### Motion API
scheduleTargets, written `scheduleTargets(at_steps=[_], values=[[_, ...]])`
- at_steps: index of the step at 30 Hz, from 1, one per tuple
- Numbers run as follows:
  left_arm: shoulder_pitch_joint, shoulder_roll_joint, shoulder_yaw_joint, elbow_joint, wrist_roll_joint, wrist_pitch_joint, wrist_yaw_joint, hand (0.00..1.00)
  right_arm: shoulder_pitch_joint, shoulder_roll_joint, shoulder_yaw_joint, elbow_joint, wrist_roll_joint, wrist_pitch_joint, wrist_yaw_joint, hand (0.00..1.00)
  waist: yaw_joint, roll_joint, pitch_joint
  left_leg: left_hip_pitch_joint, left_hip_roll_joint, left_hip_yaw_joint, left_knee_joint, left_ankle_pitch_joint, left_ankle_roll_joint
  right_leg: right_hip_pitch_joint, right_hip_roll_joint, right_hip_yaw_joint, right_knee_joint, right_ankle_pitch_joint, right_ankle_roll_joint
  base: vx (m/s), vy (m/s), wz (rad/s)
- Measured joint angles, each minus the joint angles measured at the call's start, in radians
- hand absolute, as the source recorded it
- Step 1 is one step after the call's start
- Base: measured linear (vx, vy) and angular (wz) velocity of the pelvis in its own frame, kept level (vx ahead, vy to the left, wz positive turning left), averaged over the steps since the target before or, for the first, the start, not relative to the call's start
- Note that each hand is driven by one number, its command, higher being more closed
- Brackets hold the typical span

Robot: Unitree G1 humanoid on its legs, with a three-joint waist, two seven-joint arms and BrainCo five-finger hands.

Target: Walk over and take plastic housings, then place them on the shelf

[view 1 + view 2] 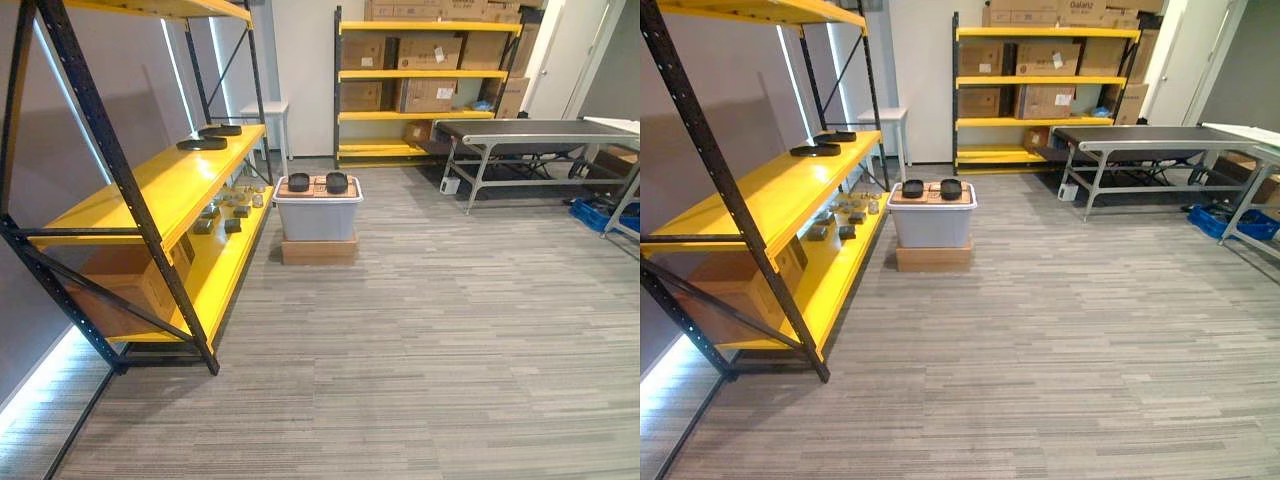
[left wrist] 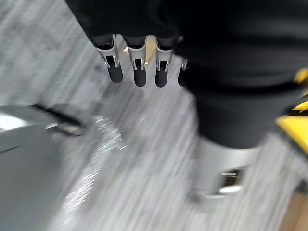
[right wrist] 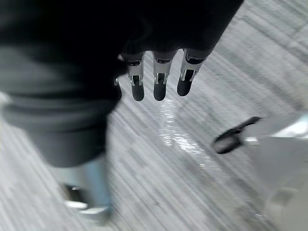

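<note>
Two black plastic housings [image 1: 299, 182] [image 1: 337, 182] lie side by side on the lid of a grey bin [image 1: 318, 215], a few steps ahead on the floor. Two more flat black housings [image 1: 202, 144] [image 1: 220, 130] rest on the middle board of the yellow shelf [image 1: 165, 185] at the left. My left hand [image 2: 137, 65] hangs over the carpet with its fingers straight and nothing in them. My right hand [image 3: 159, 77] hangs the same way, fingers straight and empty.
The bin stands on a flat cardboard box [image 1: 320, 250]. Small metal parts [image 1: 232, 205] lie on the shelf's lower board. A second yellow rack [image 1: 425, 75] with cartons stands at the back. A dark conveyor table [image 1: 535, 135] and a blue crate [image 1: 600, 213] are at the right.
</note>
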Motion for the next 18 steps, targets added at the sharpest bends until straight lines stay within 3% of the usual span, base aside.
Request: scheduleTargets(at_steps=[4,10,18], values=[[-0.003,0.028,0.037,-0.021,0.001,-0.031,0.011,0.00,-0.045,-0.054,0.000,-0.007,0.000,-0.016,0.000,0.00,-0.006,0.008,0.006,0.018,-0.001,0.008,-0.025,0.000,-0.007,0.017,0.002,-0.011,-0.036,0.008,0.012,0.03,0.007,-0.01],[0.003,0.011,0.036,-0.022,-0.001,-0.037,0.015,0.00,-0.084,-0.059,0.002,-0.007,0.000,-0.030,-0.001,0.00,-0.005,0.009,0.018,0.034,0.000,0.015,-0.033,-0.002,-0.009,0.041,0.004,-0.013,-0.059,0.010,0.019,0.02,0.000,-0.01],[0.023,-0.084,0.032,-0.085,-0.001,-0.069,0.064,0.00,-0.070,-0.023,0.023,-0.017,0.001,-0.048,-0.020,0.00,-0.004,0.017,0.032,0.043,0.008,0.023,-0.035,-0.005,-0.014,0.047,0.010,-0.012,-0.062,0.010,0.032,0.00,-0.002,0.00]])
